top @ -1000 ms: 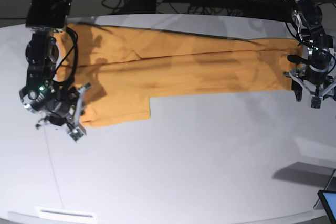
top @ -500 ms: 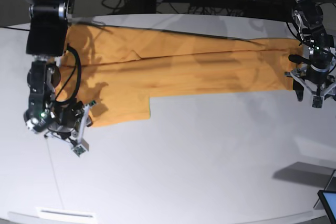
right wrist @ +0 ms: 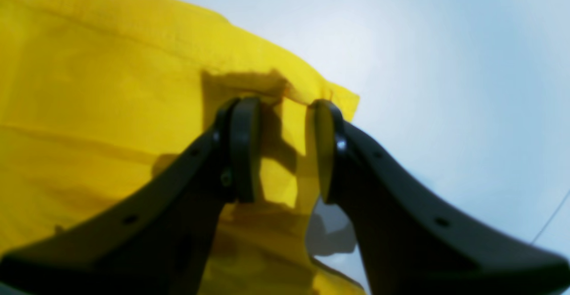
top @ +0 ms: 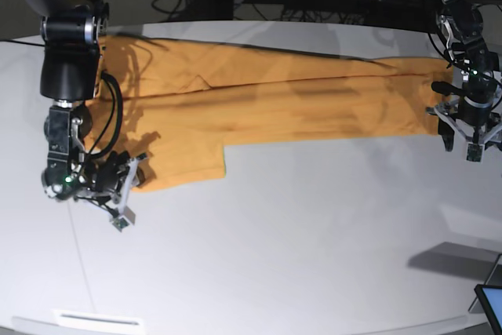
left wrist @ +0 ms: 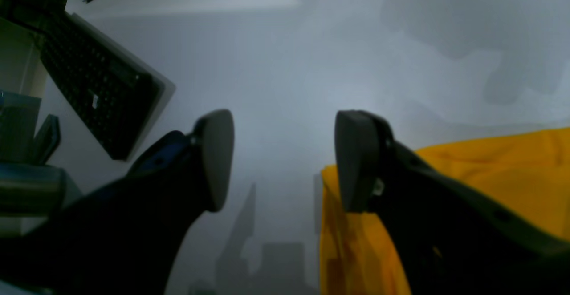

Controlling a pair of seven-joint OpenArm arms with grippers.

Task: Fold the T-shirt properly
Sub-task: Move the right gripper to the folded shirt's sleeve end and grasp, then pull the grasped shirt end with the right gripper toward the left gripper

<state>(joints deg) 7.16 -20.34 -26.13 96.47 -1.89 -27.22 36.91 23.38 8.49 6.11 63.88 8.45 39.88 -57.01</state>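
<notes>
Since a second ago my right arm's wrist has turned and dropped a little at the sleeve corner; my left arm has barely shifted. I count one garment, the plain orange-yellow cloth T-shirt, folded into a long band across the far half of the white counter. The right fingers straddle the sleeve's corner, parted, cloth between them but not pinched. The left fingers stand wide apart at the hem end, holding nothing
</notes>
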